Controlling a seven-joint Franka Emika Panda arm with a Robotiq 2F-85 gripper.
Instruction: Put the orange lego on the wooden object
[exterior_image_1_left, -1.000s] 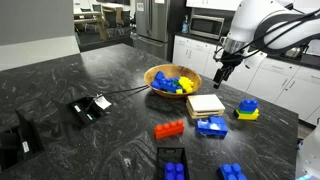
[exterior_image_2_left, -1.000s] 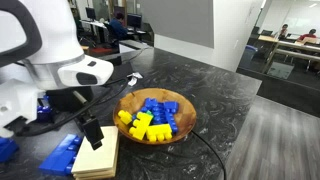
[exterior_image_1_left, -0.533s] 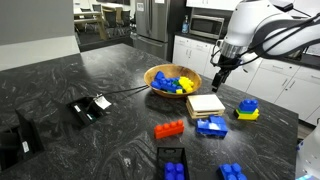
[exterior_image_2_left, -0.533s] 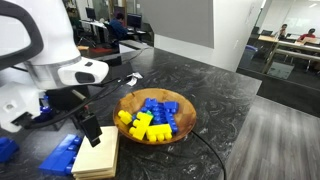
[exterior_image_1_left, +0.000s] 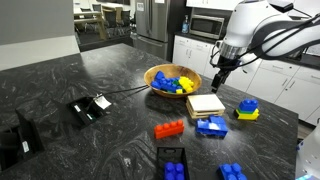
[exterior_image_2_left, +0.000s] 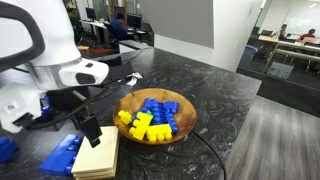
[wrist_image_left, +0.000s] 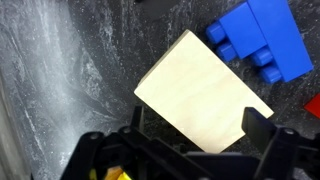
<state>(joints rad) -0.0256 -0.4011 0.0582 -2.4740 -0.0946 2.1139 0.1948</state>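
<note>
— hanging above the wooden object (wrist_image_left: 196, 92), is the gripper (exterior_image_1_left: 217, 83) holding anything?
— no, it's wide open. the orange lego (exterior_image_1_left: 169, 129) lies on the table (exterior_image_1_left: 90, 140), near a blue brick (exterior_image_1_left: 211, 125).

A dark, veined stone countertop (exterior_image_1_left: 110, 80) carries a round wooden bowl (exterior_image_1_left: 153, 87) of bricks, with the pale wooden object (exterior_image_1_left: 205, 103) just beside it. Nearer the front lie the orange lego (exterior_image_1_left: 169, 129) and a blue brick (exterior_image_1_left: 211, 126), near each other but apart; a yellow-and-blue brick stack (exterior_image_1_left: 246, 110) and a black device (exterior_image_1_left: 90, 107) sit towards opposite sides
</note>
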